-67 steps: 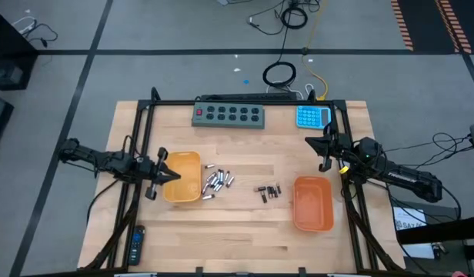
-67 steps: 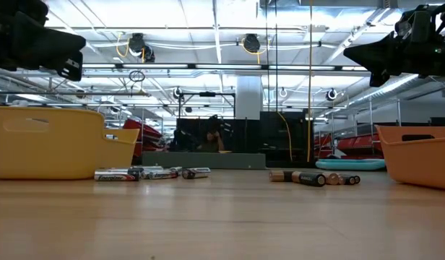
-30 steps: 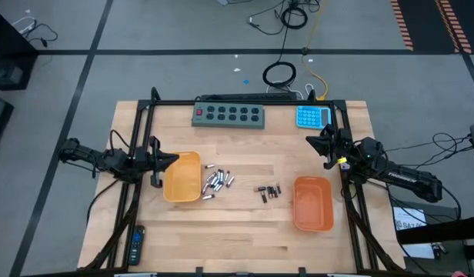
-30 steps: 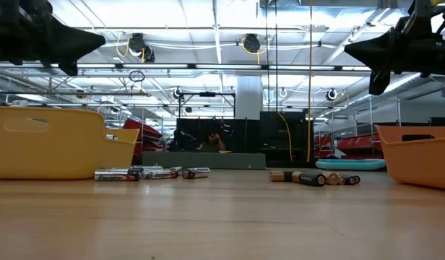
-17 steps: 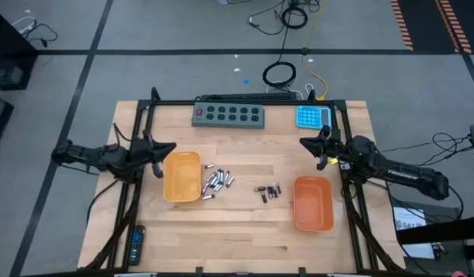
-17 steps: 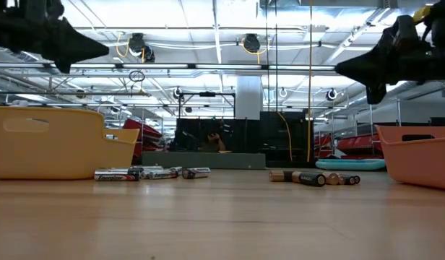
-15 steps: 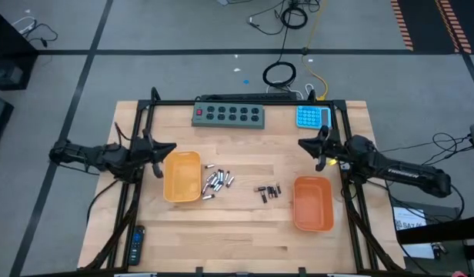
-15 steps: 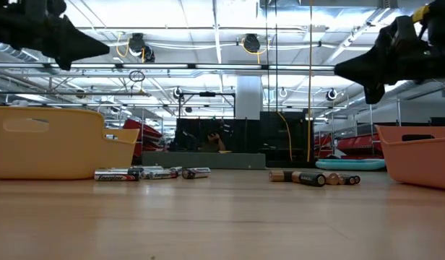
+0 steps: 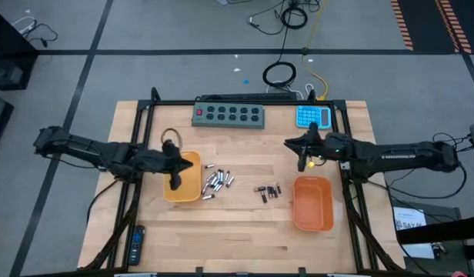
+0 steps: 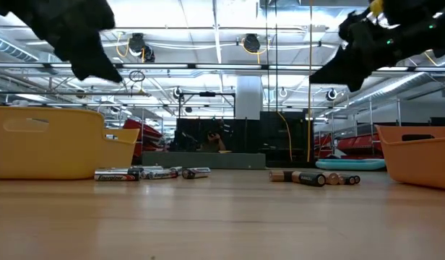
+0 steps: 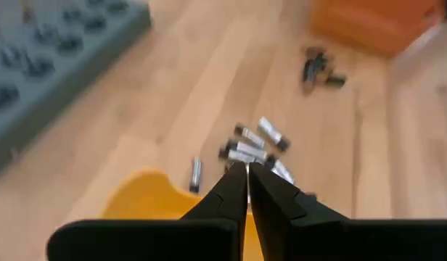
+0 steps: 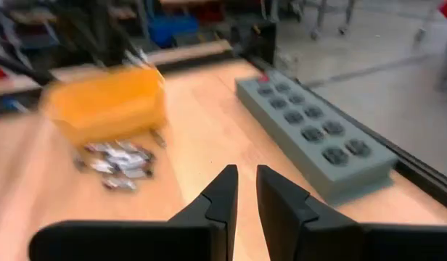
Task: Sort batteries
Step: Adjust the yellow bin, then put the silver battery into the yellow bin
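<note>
A cluster of silvery batteries (image 9: 215, 182) lies flat on the wooden table just right of the yellow tray (image 9: 189, 187). A smaller group of dark batteries (image 9: 268, 191) lies left of the orange tray (image 9: 312, 208). My left gripper (image 9: 176, 181) hangs shut above the yellow tray's right part, tipped down, with the silvery batteries (image 11: 256, 148) just beyond its tips (image 11: 247, 168). My right gripper (image 9: 291, 145) hovers above the table left of the blue calculator, its fingers (image 12: 247, 174) a narrow gap apart, holding nothing. In the low view both grippers (image 10: 114, 76) (image 10: 314, 79) are well above the table.
A grey power strip (image 9: 229, 115) lies along the table's far edge, with a blue calculator (image 9: 312, 116) to its right. A dark remote (image 9: 136, 245) lies on the table, towards its near left corner. Bare wood lies between and in front of the two trays.
Both arms have reached in toward the table's middle. My left gripper has gone right from beside the yellow tray to above it and has tipped downward. My right gripper has gone left, away from the table's right edge. The batteries and trays have stayed put.
</note>
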You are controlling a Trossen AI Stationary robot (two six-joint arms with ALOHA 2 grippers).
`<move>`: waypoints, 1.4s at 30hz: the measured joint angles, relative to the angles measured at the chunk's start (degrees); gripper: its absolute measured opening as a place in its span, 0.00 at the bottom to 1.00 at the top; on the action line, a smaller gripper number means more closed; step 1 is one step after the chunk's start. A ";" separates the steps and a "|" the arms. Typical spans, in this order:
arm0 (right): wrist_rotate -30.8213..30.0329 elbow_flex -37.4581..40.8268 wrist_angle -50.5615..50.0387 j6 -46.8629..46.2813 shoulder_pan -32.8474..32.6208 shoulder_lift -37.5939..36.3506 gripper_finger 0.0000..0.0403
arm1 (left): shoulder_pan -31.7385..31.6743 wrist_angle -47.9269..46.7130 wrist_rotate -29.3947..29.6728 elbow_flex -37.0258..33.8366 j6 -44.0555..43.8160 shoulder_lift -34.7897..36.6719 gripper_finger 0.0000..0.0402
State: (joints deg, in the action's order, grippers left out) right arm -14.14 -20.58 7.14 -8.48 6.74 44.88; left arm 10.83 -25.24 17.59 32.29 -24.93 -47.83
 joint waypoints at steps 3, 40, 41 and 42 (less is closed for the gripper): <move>-1.00 -1.46 1.26 0.65 -1.98 5.70 0.11 | -0.13 -2.06 -0.35 2.02 -2.86 -7.01 0.07; -14.55 -3.47 18.86 0.27 -13.99 24.77 0.11 | -2.93 -31.59 -15.08 6.54 -20.58 -29.91 0.07; -14.55 -3.47 18.86 0.00 -13.99 24.76 0.11 | -2.93 -32.21 -13.97 7.78 -19.87 -29.91 0.07; -14.55 -3.47 18.84 -0.40 -13.99 24.76 0.11 | -2.93 -32.88 -13.19 9.09 -19.34 -29.91 0.07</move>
State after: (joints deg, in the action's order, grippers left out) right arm -28.69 -24.05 25.98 -8.87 -7.25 69.65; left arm 7.90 -58.13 4.40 41.38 -44.27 -77.73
